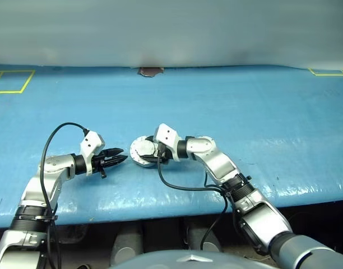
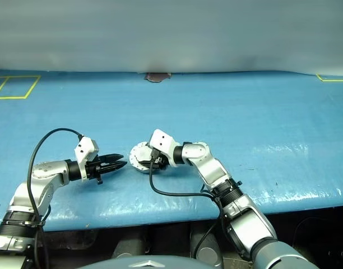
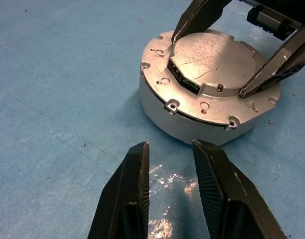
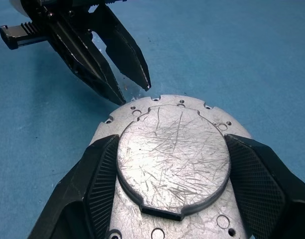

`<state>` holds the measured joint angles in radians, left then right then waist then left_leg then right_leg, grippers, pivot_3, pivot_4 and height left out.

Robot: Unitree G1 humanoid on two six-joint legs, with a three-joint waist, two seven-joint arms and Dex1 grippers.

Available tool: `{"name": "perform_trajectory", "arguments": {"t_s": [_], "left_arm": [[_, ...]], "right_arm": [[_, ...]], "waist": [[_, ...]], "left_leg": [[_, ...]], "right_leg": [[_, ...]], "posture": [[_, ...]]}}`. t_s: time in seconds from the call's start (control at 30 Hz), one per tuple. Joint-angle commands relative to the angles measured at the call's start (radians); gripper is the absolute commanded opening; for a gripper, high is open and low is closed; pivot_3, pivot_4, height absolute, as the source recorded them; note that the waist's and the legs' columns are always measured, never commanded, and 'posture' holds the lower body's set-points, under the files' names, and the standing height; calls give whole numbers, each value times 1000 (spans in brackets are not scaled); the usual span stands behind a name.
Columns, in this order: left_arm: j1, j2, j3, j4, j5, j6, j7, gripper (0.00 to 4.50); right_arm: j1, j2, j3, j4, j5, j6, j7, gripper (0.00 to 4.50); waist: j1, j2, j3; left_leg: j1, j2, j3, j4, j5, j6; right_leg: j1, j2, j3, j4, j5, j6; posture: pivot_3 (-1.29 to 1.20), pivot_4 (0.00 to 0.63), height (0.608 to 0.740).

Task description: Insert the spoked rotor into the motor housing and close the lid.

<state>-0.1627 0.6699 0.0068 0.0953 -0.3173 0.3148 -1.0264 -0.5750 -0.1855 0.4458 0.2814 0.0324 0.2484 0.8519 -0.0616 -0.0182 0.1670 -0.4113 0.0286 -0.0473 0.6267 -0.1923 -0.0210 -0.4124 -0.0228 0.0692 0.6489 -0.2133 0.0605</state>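
Observation:
A round silver motor housing sits on the blue table in front of me, with the plain grey, scratched lid lying flat on top of it. My right gripper reaches in from the right, its two fingers pressed against opposite sides of the lid's raised round centre. My left gripper hovers a short way to the left of the housing, pointing at its side. Its fingers are a little apart with nothing between them. The spoked rotor is hidden.
Blue sheeting covers the table, with its front edge just below my arms. Yellow tape outlines lie at the far left and far right. A small dark brown patch sits at the far edge. Black cables hang from both wrists.

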Motion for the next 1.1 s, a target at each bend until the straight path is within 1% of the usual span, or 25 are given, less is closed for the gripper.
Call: {"name": "perform_trajectory", "arguments": {"t_s": [0.03,0.2,0.33,0.53,0.7,0.8,0.97,1.1], "left_arm": [[1,-2,7,-45,-8,-7,0,1498],[-2,-5,5,-43,-8,-8,-2,1498],[-3,-7,3,-43,-8,-9,-1,1498],[1,-13,1,-48,-7,-8,2,1498],[11,-17,1,-59,-9,-3,6,1498],[18,-18,1,-66,-9,-1,7,1498],[25,-20,0,-73,-11,2,8,1498],[9,-45,32,-84,-62,18,19,1498]], "right_arm": [[10,-30,31,74,-63,25,-1,3018],[-1,-46,33,65,-48,51,39,3018],[-9,-54,30,68,-53,59,42,3018],[-14,-30,12,70,-41,96,14,3018],[-18,-25,25,109,-64,72,5,3018],[-21,-18,5,118,-47,80,2,3018],[-36,-23,3,132,-61,66,-11,3018],[-29,-24,11,135,-68,71,-18,3018]], "waist": [[0,0,0],[1,1,0],[3,1,0],[3,1,0],[2,1,-1],[2,2,-1],[2,2,-2],[2,3,-2]], "left_leg": [[0,0,0,0,0,0],[0,0,0,0,0,0],[0,0,0,0,0,0],[0,-1,0,0,0,0],[0,0,0,0,0,0],[0,0,0,0,0,0],[1,0,0,0,0,0],[2,0,0,1,1,1]], "right_leg": [[0,0,0,0,0,0],[0,0,0,0,0,0],[0,0,0,0,0,0],[0,-1,0,0,0,0],[0,-1,0,0,0,0],[0,-1,0,0,0,0],[1,-1,0,0,0,0],[1,-1,0,0,0,0]], "posture": [[0,150,740],[0,150,740],[0,150,740],[0,150,740],[0,150,740],[0,150,740],[0,150,740],[0,150,740]]}}
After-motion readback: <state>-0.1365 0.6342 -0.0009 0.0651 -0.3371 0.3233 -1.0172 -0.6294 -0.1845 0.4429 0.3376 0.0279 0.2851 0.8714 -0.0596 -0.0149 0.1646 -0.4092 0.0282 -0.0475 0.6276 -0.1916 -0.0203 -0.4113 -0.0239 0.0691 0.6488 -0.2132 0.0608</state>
